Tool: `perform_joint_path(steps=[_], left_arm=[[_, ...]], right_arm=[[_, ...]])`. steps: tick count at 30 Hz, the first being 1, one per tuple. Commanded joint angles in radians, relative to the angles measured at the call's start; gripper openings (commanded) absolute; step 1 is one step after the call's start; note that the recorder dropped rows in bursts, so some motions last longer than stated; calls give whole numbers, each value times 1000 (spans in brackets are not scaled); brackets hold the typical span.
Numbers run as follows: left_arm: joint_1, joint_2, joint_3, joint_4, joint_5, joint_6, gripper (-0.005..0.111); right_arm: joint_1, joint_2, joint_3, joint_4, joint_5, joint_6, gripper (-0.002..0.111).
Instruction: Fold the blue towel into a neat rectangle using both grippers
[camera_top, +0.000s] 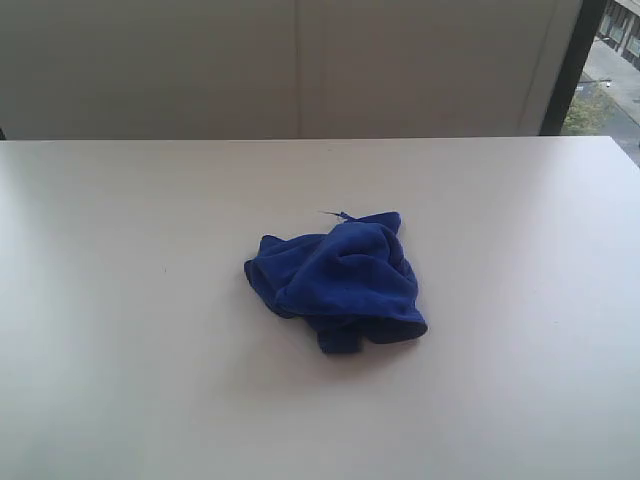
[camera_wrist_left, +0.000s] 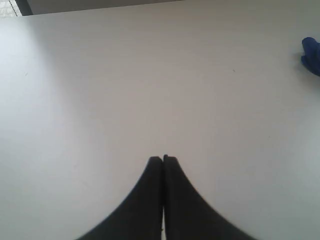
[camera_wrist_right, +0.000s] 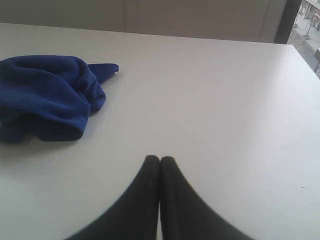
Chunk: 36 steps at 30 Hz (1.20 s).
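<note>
The blue towel (camera_top: 338, 278) lies crumpled in a heap near the middle of the white table (camera_top: 120, 300), with a loose thread at its far corner. In the right wrist view the blue towel (camera_wrist_right: 47, 95) bunches well off to one side of my right gripper (camera_wrist_right: 160, 159), which is shut with nothing between its fingers. Only an edge of the blue towel (camera_wrist_left: 312, 55) shows in the left wrist view, far from my left gripper (camera_wrist_left: 163, 159), which is also shut and holds nothing. Neither gripper appears in the exterior view.
The table's far edge (camera_top: 320, 139) meets a pale wall (camera_top: 300, 60). A dark window frame (camera_top: 570, 70) stands at the back right.
</note>
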Motion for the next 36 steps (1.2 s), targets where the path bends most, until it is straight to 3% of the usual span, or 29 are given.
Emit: perform_joint_path(steps=[1, 21, 36], left_arm=[[-4, -5, 3, -3, -4, 0, 0], [-4, -5, 3, -3, -6, 0, 0], [-4, -5, 3, -3, -318, 0, 0]], right_arm=[[1, -6, 2, -9, -6, 0, 0], [1, -6, 2, -9, -6, 0, 0], [1, -6, 2, -9, -6, 0, 0]])
